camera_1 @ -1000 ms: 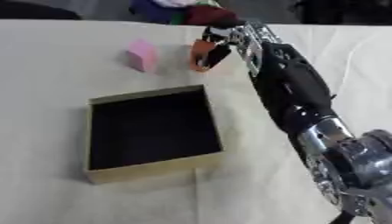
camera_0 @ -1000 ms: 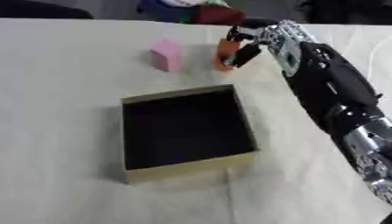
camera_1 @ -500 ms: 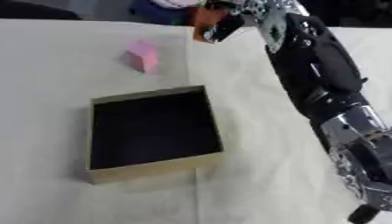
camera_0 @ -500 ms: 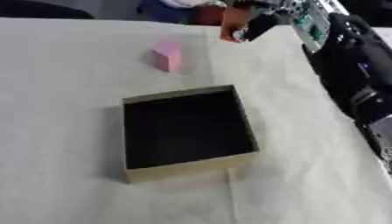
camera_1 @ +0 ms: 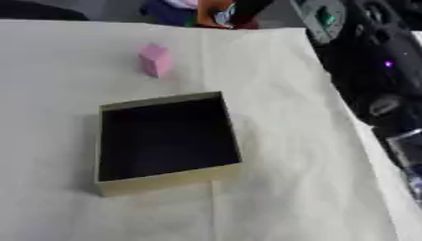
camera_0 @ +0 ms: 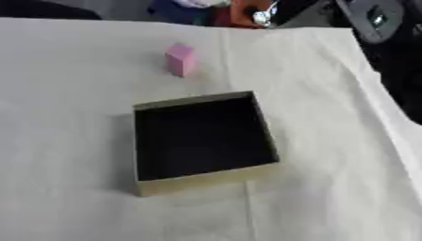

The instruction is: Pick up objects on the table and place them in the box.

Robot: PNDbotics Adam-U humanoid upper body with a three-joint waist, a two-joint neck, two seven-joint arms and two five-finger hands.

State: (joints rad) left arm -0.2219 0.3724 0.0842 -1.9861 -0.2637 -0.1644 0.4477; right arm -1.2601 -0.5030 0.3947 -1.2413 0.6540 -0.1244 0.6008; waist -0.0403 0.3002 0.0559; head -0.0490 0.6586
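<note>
1. Landmark: an open, shallow tan cardboard box (camera_0: 202, 141) with a dark interior sits on the counter (camera_0: 74, 188), which is covered in off-white cloth. The box is roughly square and set slightly askew to the counter's edges.
2. A small pink rectangular block (camera_0: 181, 59) stands upright on the counter beyond the middle of the box's far edge, well apart from it. Its long axis is vertical.
3. The robot's right arm (camera_1: 371, 66), black, enters from the upper right and runs to the top edge, beyond the box's far-right corner.
4. The right hand (camera_0: 276, 10) shows only partly at the top edge; whether its fingers are open or closed cannot be told.
5. An orange object (camera_0: 246, 12) lies against that hand at the top edge; its shape and orientation cannot be made out.
6. The left hand appears in neither view.
</note>
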